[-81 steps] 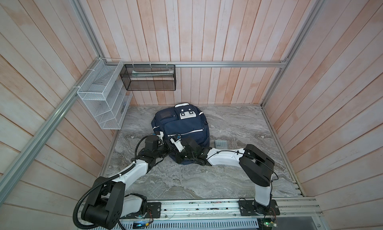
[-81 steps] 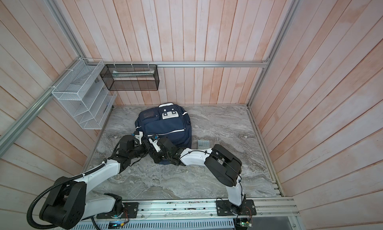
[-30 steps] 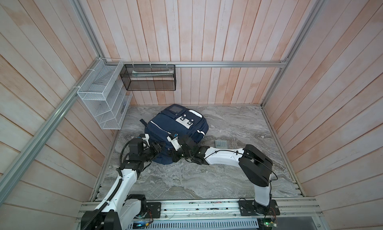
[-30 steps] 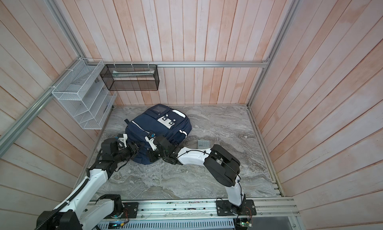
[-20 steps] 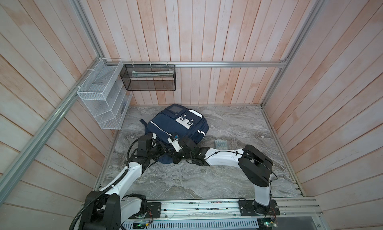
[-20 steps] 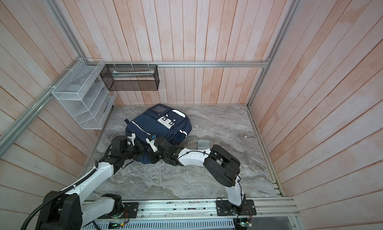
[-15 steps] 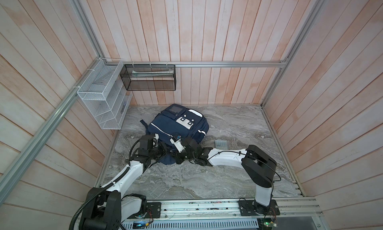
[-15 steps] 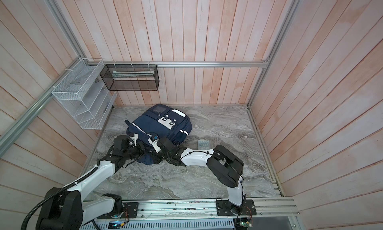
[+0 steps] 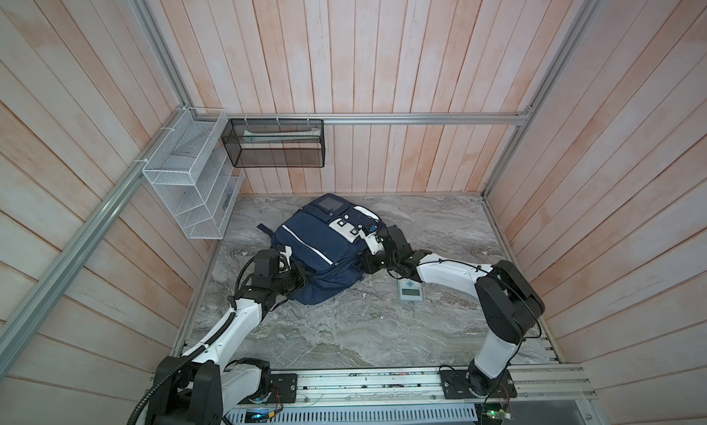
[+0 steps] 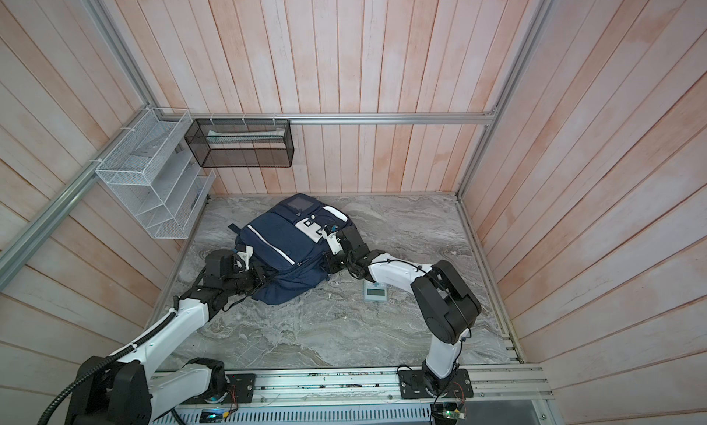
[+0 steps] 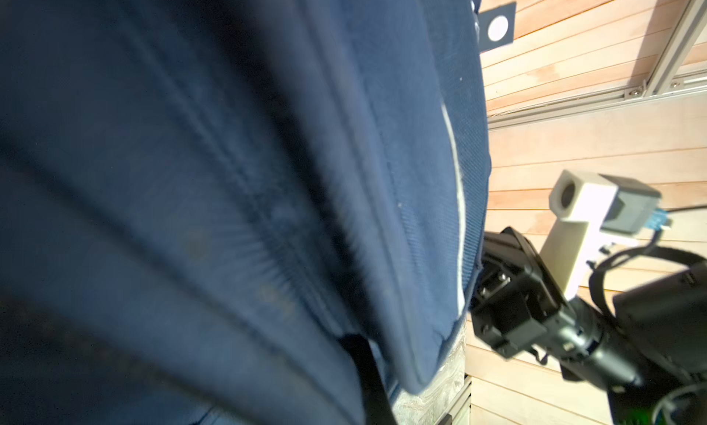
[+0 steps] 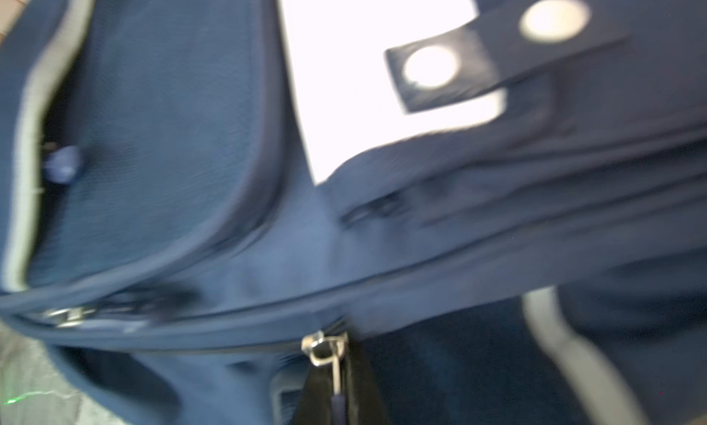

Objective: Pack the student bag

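The navy student bag (image 9: 313, 247) (image 10: 279, 247) lies flat and turned at an angle on the marble table, its white patch with two buttons (image 12: 363, 78) facing up. My left gripper (image 9: 303, 279) (image 10: 263, 277) presses into the bag's near left side. In the left wrist view blue fabric (image 11: 229, 174) fills the picture and folds round one dark finger (image 11: 367, 373); the gripper is shut on it. My right gripper (image 9: 363, 261) (image 10: 329, 264) is at the bag's right edge, shut on a metal zipper pull (image 12: 325, 350) that runs between its dark fingers (image 12: 317, 396).
A small grey device with a blue cross (image 9: 409, 289) (image 10: 375, 290) lies on the table under the right forearm. A white wire rack (image 9: 183, 182) hangs on the left wall and a black mesh basket (image 9: 275, 143) on the back wall.
The left gripper moved in against the bag's side and shut on the fabric. The right gripper, still shut on the zipper pull, slid right along the bag's edge.
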Controlling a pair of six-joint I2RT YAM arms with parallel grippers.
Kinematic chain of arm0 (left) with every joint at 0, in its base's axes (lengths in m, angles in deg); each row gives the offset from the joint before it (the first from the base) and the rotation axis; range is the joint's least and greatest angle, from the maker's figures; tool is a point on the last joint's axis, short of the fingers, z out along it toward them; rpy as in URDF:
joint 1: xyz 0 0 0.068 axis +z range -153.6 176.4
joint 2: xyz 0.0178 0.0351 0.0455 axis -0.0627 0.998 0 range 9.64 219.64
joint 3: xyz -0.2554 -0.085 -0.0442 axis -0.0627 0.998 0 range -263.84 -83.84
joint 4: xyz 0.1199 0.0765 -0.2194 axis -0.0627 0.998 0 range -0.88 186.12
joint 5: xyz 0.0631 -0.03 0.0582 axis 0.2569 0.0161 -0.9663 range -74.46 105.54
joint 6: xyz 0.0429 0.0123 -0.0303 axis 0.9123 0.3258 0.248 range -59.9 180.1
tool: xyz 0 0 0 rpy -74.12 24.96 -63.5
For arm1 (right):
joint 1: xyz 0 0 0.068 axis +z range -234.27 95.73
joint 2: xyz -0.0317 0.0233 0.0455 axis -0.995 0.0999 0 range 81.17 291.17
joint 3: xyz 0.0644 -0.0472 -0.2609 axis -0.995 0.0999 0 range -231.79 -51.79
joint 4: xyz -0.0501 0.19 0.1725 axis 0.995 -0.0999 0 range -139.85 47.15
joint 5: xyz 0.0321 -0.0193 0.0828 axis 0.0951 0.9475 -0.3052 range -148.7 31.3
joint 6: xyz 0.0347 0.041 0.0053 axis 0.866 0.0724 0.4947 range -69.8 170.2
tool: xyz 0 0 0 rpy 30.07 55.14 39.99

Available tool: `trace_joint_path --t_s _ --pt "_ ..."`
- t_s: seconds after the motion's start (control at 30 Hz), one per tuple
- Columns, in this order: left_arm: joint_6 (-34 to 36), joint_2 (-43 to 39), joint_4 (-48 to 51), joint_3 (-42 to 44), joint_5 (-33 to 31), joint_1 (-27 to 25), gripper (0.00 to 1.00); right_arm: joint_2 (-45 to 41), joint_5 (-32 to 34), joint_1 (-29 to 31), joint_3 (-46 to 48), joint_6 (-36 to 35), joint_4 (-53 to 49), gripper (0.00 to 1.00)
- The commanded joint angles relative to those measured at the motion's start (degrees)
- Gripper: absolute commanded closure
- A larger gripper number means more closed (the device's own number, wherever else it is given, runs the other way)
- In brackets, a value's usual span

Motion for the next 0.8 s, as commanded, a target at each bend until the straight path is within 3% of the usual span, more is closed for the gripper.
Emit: trace_joint_path --t_s 0.0,0.2,0.33,0.37,0.4,0.47,0.5,0.63,0.77 --pt "3.6 -3.5 4.9 -2.5 -2.5 2.3 1.00 4.5 9.6 -7.1 -5.1 -2.8 -8.0 1.00" --pt "6.7 -3.4 6.8 -2.1 -0.2 7.7 1.00 4.9 10.9 -8.7 -6.7 -3.7 -9.3 1.00" --pt "9.3 0.4 6.6 -4.9 -0.7 9.1 1.00 0.4 7.2 -5.0 -4.4 -7.4 -12.3 0.99" --pt "9.9 1.4 6.8 -6.0 -1.5 9.1 0.92 -1.2 7.4 -3.1 -3.5 -8.6 -12.9 0.85" --pt "10.2 2.1 6.8 -6.8 -1.7 9.4 0.79 -2.4 8.0 -1.2 -3.1 -9.8 -13.8 0.62" --pt "10.8 2.8 7.3 -8.8 -2.2 9.9 0.64 -4.0 12.9 1.3 -3.3 -10.5 -14.9 0.43" --pt "11.1 2.4 8.0 -9.8 -3.2 10.0 0.57 -4.8 14.7 1.9 -3.4 -11.5 -14.9 0.39" --pt "11.6 -1.8 10.6 -11.6 -8.6 9.8 0.51 -8.4 16.6 2.2 -3.1 -18.2 -9.7 0.33" --pt "10.7 -5.5 12.0 -10.6 -12.5 6.5 0.46 -11.1 6.2 2.8 2.9 -37.9 6.6 0.36"
